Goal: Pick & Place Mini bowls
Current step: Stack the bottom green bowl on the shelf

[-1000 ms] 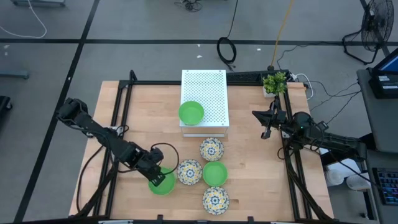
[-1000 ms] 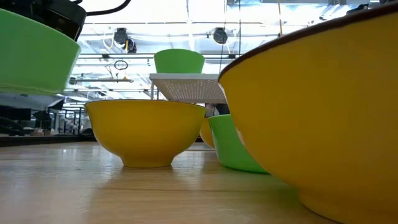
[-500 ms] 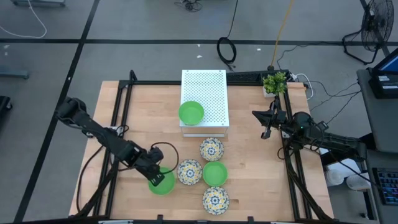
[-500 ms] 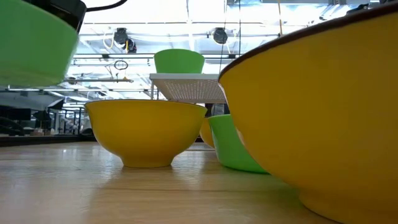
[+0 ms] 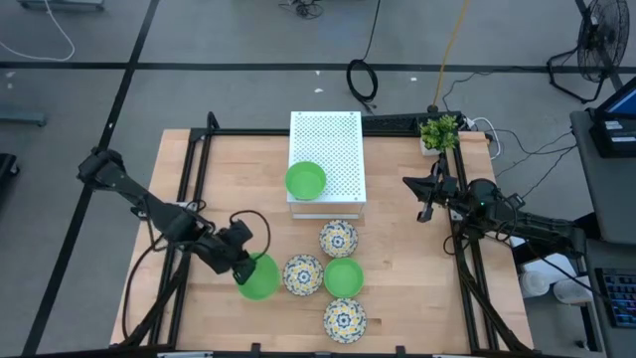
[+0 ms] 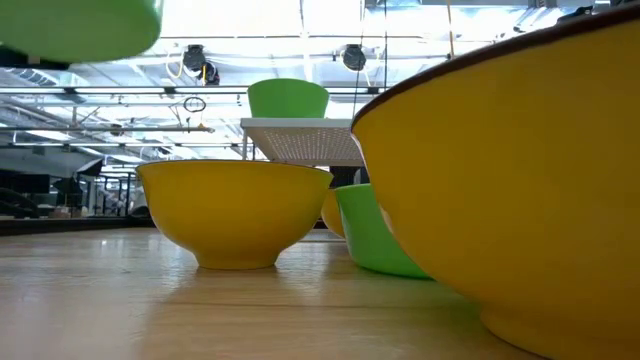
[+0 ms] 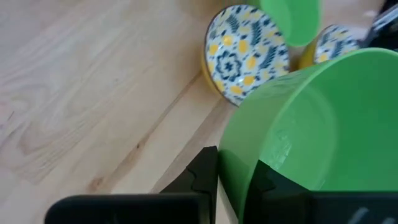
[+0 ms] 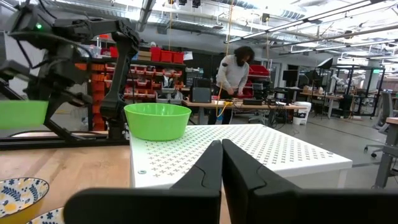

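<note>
The left gripper [image 5: 241, 270] was clamped on the rim of a plain green mini bowl [image 5: 259, 277], one finger inside the wall and one outside as the left wrist view showed, and held it clear of the table [image 5: 189, 169]; in the low view the bowl hung high above the boards. Just at its 3 o'clock sat a floral mini bowl [image 5: 303, 274], then a second green bowl [image 5: 344, 277] beyond that. Another floral bowl [image 5: 338, 239] lay at 2 o'clock from the gripper, and a third [image 5: 344, 318] at 4 o'clock. Farther off at 1 o'clock stood the white perforated box [image 5: 327, 154], with one green bowl [image 5: 305, 180] already set on its near corner.

By that count one bowl looked placed, one was in transit, and four waited on the table. The right gripper [image 5: 425, 211] rested at the table's right side, fingers pressed together and empty.
</note>
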Motion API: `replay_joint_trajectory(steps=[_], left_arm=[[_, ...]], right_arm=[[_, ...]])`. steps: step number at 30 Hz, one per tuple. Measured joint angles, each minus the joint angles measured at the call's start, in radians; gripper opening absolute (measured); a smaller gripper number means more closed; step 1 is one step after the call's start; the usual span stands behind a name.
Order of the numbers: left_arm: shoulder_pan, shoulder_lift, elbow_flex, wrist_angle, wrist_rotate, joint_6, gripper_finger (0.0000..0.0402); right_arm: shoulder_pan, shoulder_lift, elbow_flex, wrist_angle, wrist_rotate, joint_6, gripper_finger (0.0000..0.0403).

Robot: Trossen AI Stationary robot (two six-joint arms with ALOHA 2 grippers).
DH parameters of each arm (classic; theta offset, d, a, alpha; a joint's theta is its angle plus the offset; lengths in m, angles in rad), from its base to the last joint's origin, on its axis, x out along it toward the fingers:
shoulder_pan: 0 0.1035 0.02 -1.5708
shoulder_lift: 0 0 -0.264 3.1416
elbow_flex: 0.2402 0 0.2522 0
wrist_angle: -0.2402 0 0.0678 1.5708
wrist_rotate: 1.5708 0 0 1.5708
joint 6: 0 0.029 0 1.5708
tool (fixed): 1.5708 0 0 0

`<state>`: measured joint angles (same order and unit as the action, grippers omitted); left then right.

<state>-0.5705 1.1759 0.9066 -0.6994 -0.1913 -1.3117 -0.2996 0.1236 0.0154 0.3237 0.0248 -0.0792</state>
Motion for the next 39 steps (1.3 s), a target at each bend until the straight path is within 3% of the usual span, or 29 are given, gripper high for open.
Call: replay_joint_trajectory(steps=[16, 39], left_arm=[[0.0, -0.157, 0.0, -0.005, -0.127, 0.051, 0.0035], [0.023, -0.261, 0.0, 0.002, -0.445, 0.263, 0.0035]], right_arm=[[0.0, 0.0, 0.0, 0.0, 0.0, 0.0, 0.0], [0.0, 0.0, 0.0, 0.0, 0.0, 0.0, 0.0]])
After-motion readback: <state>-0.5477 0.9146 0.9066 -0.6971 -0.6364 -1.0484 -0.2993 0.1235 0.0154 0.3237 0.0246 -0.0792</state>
